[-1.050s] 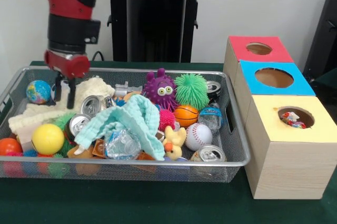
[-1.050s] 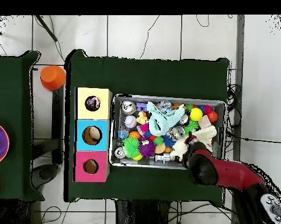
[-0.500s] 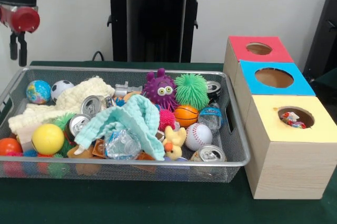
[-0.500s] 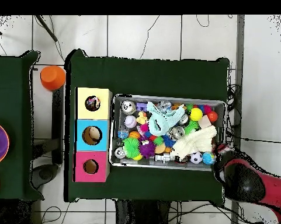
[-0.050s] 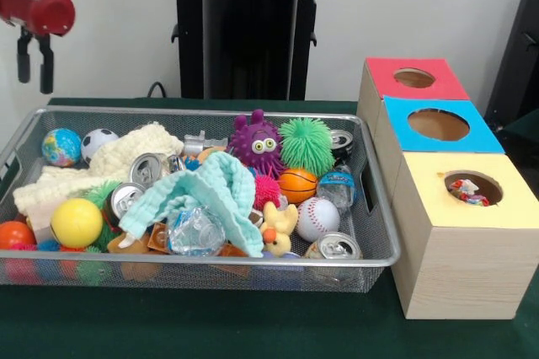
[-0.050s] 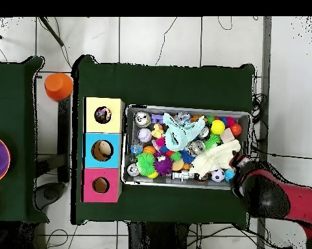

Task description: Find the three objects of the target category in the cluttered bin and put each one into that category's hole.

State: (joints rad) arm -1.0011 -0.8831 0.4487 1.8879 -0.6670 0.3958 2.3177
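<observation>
No legible writing shows. The red-and-black gripper [image 5: 34, 60] hangs at upper left above the wire mesh bin [image 5: 370, 207], jaws slightly spread, empty. Silver drink cans [image 5: 148, 168] lie among the clutter; the yellow-topped wooden box [image 5: 472, 233] stands at right.

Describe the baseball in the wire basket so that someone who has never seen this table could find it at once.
Start at the wire basket and go to its end nearest the yellow box. The baseball lies there between the small basketball and a drink can; it alone is white with red stitching.
</observation>
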